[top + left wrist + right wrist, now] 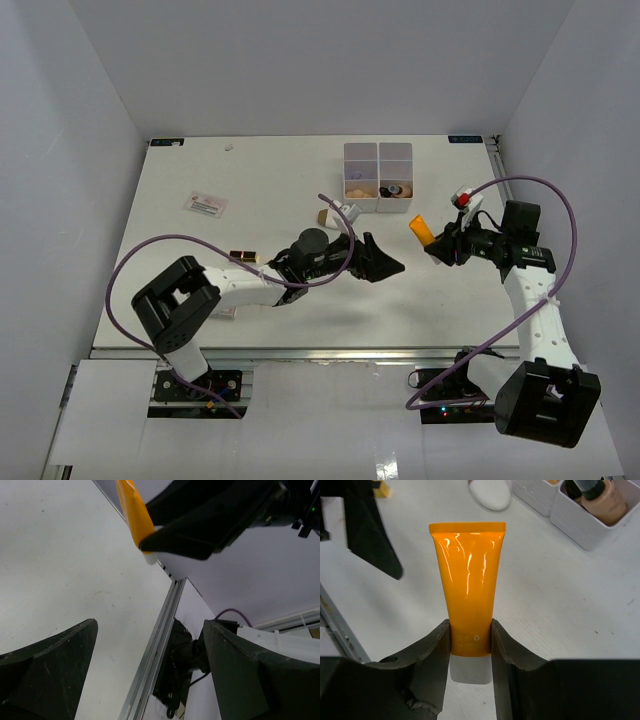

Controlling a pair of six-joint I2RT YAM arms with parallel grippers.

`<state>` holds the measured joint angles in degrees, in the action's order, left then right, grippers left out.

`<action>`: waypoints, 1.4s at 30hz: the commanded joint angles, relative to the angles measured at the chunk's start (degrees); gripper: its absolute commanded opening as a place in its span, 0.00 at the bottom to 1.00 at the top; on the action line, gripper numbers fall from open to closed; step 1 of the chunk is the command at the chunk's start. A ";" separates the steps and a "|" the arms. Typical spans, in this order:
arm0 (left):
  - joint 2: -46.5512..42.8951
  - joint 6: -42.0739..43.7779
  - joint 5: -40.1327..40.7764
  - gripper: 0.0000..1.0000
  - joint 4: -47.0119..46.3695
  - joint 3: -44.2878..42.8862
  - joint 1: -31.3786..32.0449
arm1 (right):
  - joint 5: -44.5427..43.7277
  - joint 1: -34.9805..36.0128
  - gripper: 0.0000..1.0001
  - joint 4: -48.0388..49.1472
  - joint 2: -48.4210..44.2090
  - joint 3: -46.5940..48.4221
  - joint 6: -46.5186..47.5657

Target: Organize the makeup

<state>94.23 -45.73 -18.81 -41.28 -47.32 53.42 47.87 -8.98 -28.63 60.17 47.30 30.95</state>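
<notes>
1 orange tube [468, 575] is pinched near its cap end by the right gripper [441, 249], fingers tight on both flat sides. It hangs off the table just right of the box [378, 207], likely ready to be carried to a compartment. The left gripper [385, 260] hovers in front of the box, fingers wide apart and empty. A lipstick [240, 256] lies well left of the box.

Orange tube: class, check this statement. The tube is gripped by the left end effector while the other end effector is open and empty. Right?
No. The right wrist view shows the orange tube gripped by the right end effector, not the left. The other, the left end effector, is open and empty.
</notes>
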 commanded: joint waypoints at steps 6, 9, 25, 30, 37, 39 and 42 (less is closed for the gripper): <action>8.54 -2.06 7.63 0.95 -11.36 -9.50 2.68 | 11.94 0.01 0.24 0.33 -4.93 -4.21 -2.06; 9.84 -2.08 9.17 0.95 -11.45 -10.87 2.92 | 12.34 0.10 0.24 0.51 -5.59 -4.41 -2.12; 12.79 0.37 16.78 0.75 -7.25 -16.04 4.47 | 10.58 0.28 0.24 5.25 -9.60 -6.83 -5.19; 12.98 1.14 16.79 0.76 -7.06 -15.80 5.27 | 7.22 0.94 0.23 9.39 -10.99 -8.06 -8.30; 13.89 1.59 17.90 0.72 -6.18 -17.20 5.87 | 2.96 1.97 0.23 14.18 -13.68 -9.76 -12.32; 14.58 1.52 17.40 0.68 -6.26 -17.74 5.99 | 2.04 2.12 0.23 15.20 -14.92 -10.39 -13.02; 15.28 1.17 16.97 0.61 -6.44 -18.51 5.99 | 1.27 2.12 0.23 16.14 -16.22 -10.99 -13.37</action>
<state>109.07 -44.77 -1.93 -47.41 -63.27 59.03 50.78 -7.19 -17.46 46.10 36.84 19.79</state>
